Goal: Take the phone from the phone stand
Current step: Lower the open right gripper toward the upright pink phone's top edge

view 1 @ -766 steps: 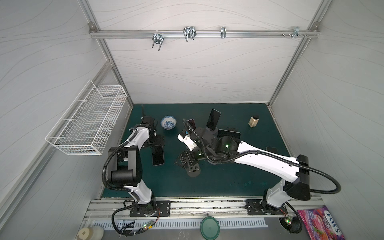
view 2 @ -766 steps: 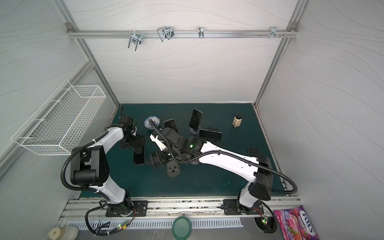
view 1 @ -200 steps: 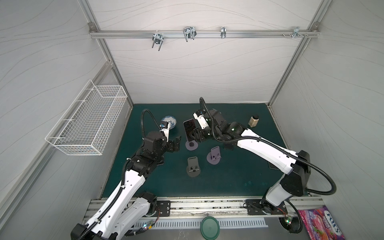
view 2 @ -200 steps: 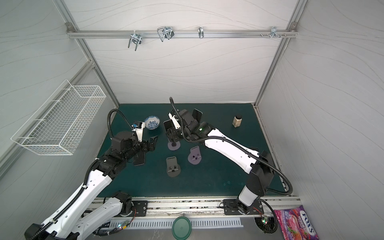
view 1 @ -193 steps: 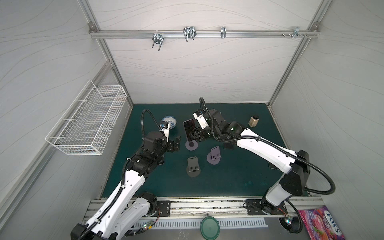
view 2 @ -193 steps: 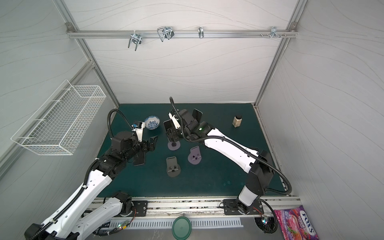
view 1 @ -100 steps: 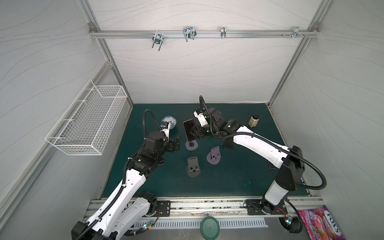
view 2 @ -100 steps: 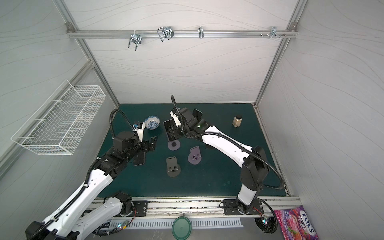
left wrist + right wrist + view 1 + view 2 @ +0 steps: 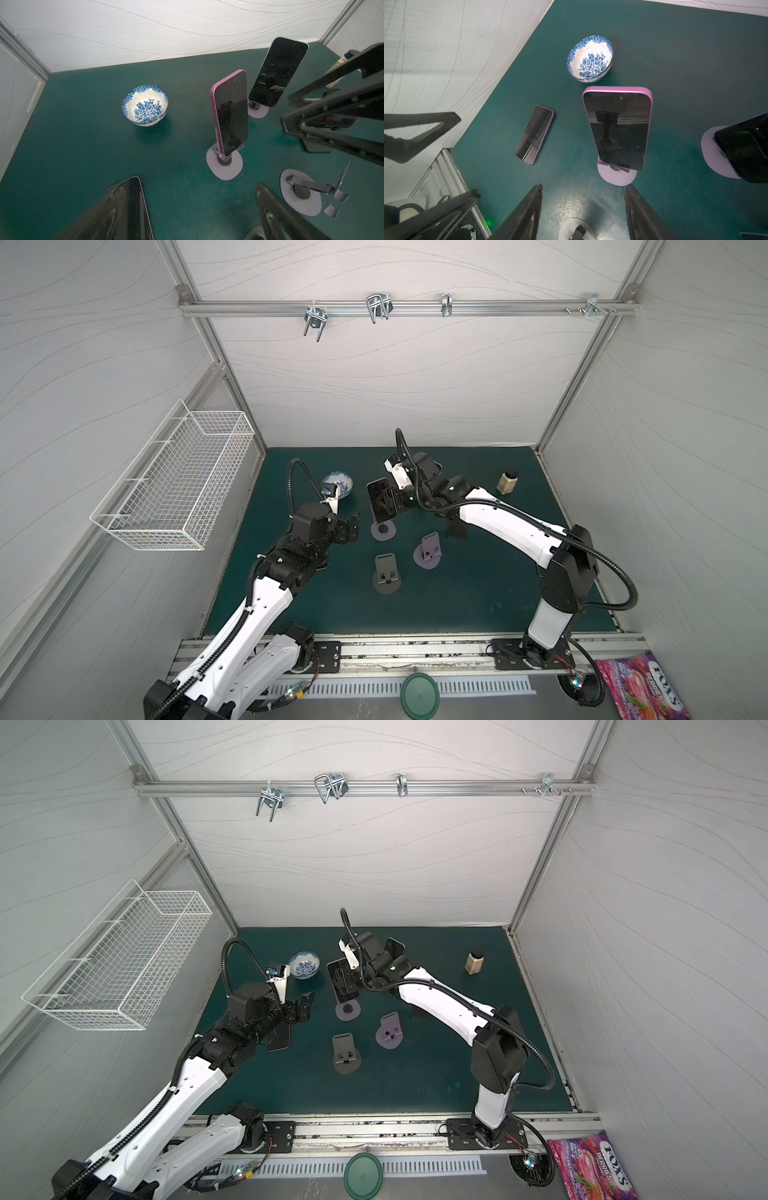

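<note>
Purple phone (image 9: 616, 128) upright on its stand (image 9: 616, 177), right gripper (image 9: 583, 187) empty and ajar nearby, left gripper (image 9: 189, 187) wide.

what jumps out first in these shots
A purple phone stands upright on its lilac stand near the middle of the green mat, with the right gripper hovering just short of it, jaws apart. Near it sits a blue-and-white floral bowl, and a second phone lies flat by the left arm.
</note>
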`<state>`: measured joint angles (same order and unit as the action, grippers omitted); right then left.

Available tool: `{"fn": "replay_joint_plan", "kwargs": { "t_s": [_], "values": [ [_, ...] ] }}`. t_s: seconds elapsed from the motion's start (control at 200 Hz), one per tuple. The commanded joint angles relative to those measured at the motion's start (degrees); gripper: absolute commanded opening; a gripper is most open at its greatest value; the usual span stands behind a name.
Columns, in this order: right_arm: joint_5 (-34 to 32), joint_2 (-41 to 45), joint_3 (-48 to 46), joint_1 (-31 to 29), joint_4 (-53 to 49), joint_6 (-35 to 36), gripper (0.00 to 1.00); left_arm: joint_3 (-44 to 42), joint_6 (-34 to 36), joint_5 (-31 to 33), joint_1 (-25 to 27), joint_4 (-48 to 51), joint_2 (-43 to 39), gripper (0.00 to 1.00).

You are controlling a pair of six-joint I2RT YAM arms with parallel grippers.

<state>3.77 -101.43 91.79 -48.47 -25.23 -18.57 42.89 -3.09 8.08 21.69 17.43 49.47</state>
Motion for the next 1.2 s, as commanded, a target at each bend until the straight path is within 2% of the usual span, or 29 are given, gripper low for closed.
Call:
{"fn": "replay_joint_plan", "kwargs": {
  "t_s": [0.0, 0.615, 1.195],
  "values": [
    [0.5, -1.3, 1.6, 0.7, 1.2, 0.2, 0.65, 0.0, 1.0, 1.1, 0.6, -2.5, 0.4, 0.98],
    [1.4, -6.1, 5.8, 1.2, 2.1, -0.9, 0.65, -0.1, 1.9, 2.7, 1.8, -2.6, 0.4, 0.98],
    [0.5, -7.2, 5.1, 1.3, 1.9, -0.4, 0.66, -0.3, 1.9, 3.4, 2.7, -2.8, 0.2, 0.98]
  ]
}}
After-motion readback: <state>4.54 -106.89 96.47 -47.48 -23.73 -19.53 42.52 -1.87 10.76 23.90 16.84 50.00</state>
